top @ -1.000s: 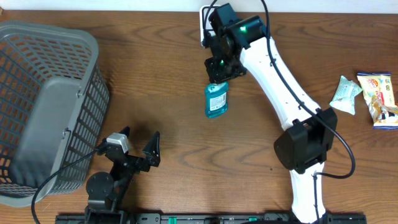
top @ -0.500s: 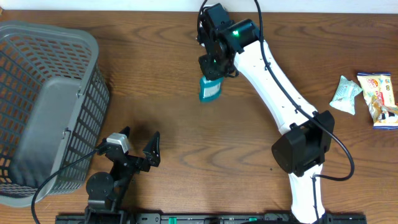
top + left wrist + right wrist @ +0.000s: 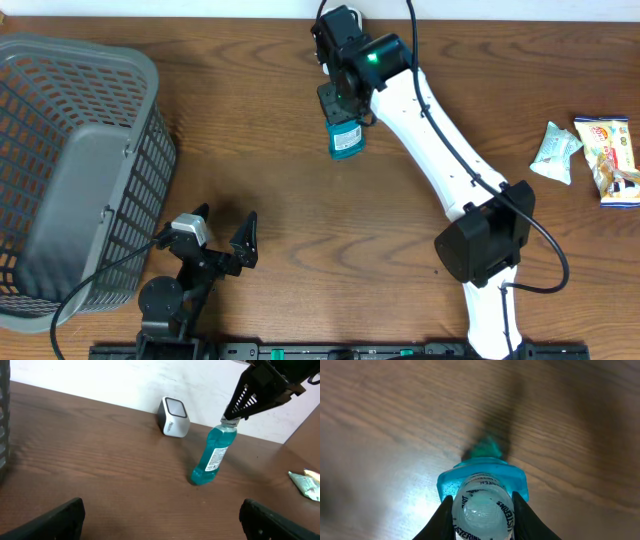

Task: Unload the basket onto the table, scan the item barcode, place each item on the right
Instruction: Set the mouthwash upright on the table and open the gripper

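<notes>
Figure: task roughly midway. The right claw (image 3: 341,104) clamps the cap of the blue mouthwash bottle (image 3: 212,456), which hangs tilted beneath the claw with its base about at the table. The scanner (image 3: 173,417) stands near, beyond the claw. Pickup looks done; presenting the label apparently is not. The left claw (image 3: 222,226) gapes wide, empty.

Tabletop (image 3: 250,130): brown wood grain, smooth w/ sl. sheen. Bottle (image 3: 210,462): glossy clear teal plastic. Basket (image 3: 152,185): matt grey plastic mesh.
</notes>
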### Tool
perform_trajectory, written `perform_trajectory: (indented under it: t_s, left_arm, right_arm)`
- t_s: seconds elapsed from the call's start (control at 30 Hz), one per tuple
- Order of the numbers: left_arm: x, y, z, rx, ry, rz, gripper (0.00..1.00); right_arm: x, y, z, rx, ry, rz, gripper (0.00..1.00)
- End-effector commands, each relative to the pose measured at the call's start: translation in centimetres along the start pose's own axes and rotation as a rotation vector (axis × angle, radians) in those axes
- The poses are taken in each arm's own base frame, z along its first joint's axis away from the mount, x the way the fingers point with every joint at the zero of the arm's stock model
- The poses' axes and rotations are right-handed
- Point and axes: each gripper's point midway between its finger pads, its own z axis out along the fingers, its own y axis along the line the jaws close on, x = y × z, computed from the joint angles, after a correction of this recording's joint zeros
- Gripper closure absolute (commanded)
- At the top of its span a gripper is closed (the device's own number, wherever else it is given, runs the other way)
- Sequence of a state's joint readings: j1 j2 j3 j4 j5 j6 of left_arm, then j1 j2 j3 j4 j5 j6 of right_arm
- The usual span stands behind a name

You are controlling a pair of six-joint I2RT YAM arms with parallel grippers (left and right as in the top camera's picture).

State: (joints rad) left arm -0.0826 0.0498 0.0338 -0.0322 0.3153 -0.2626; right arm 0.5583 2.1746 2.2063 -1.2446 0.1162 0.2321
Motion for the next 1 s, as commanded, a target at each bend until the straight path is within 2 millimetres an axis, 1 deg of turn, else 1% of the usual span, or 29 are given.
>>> perform_trajectory:
  t_s: [0.0,0.1,0.2,0.23,0.3,0.33,0.43,0.53,0.57,0.6,0.67,0.7,0.77,0.8,0.87,0.9,0.97]
  left_arm:
    - [1.5,0.4,0.2,-0.003,0.037,-0.01,0.01]
    - [1.5,0.4,0.2,-0.003,0.037,-0.01,0.01]
    - [1.5,0.4,0.2,-0.003,0.037,-0.01,0.01]
    - [1.5,0.4,0.2,-0.003,0.037,-0.01,0.01]
    - [1.5,0.4,0.2,-0.003,0.037,-0.01,0.01]
    - [1.5,0.4,0.2,-0.003,0.037,-0.01,0.01]
    - [1.5,0.4,0.2,-0.003,0.037,-0.01,0.01]
    - [1.5,0.4,0.2,-0.003,0.037,-0.01,0.01]
    - [1.5,0.4,0.2,-0.003,0.037,-0.01,0.01]
    - [1.5,0.4,0.2,-0.003,0.037,-0.01,0.01]
    - [1.5,0.4,0.2,-0.003,0.037,-0.01,0.01]
    - [1.5,0.4,0.2,-0.003,0.037,-0.01,0.01]
    - [1.5,0.4,0.2,-0.003,0.037,-0.01,0.01]
    - [1.5,0.4,0.2,-0.003,0.037,-0.01,0.01]
    - [1.5,0.4,0.2,-0.002,0.037,-0.01,0.01]
    - [1.5,0.4,0.2,-0.003,0.037,-0.01,0.01]
    - [1.5,0.4,0.2,-0.003,0.037,-0.01,0.01]
  right_arm:
    - [-0.6,-1.8,-2.1,0.083,-0.072,0.203,0.93]
    - [-0.6,-2.5,-1.6,0.123,-0.09,0.33,0.92]
    - [-0.7,-3.2,-1.4,0.161,-0.117,0.446,0.84]
    - [-0.7,-3.2,-1.4,0.16,-0.118,0.463,0.84]
    - [-0.7,-3.1,-1.4,0.156,-0.122,0.506,0.78]
    - [-0.6,-2.9,-1.4,0.151,-0.123,0.529,0.7]
    - [-0.7,-2.9,-1.4,0.149,-0.126,0.531,0.56]
    - [-0.8,-3.0,-1.4,0.149,-0.128,0.513,0.45]
    - [-0.9,-3.0,-1.5,0.151,-0.127,0.488,0.39]
    - [-0.8,-3.0,-1.4,0.152,-0.126,0.474,0.35]
    - [-0.9,-2.9,-1.8,0.145,-0.124,0.422,0.25]
    - [-0.9,-2.9,-2.0,0.139,-0.125,0.395,0.19]
    - [-1.2,-2.6,-3.2,0.116,-0.134,0.277,0.02]
    - [-1.4,-2.6,-3.9,0.118,-0.145,0.167,0.01]
    - [-1.6,-2.7,-4.4,0.128,-0.146,-0.021,0.01]
    - [-1.6,-2.7,-4.3,0.139,-0.136,-0.173,0.01]
    - [-1.5,-2.8,-4.0,0.139,-0.118,-0.306,0.01]
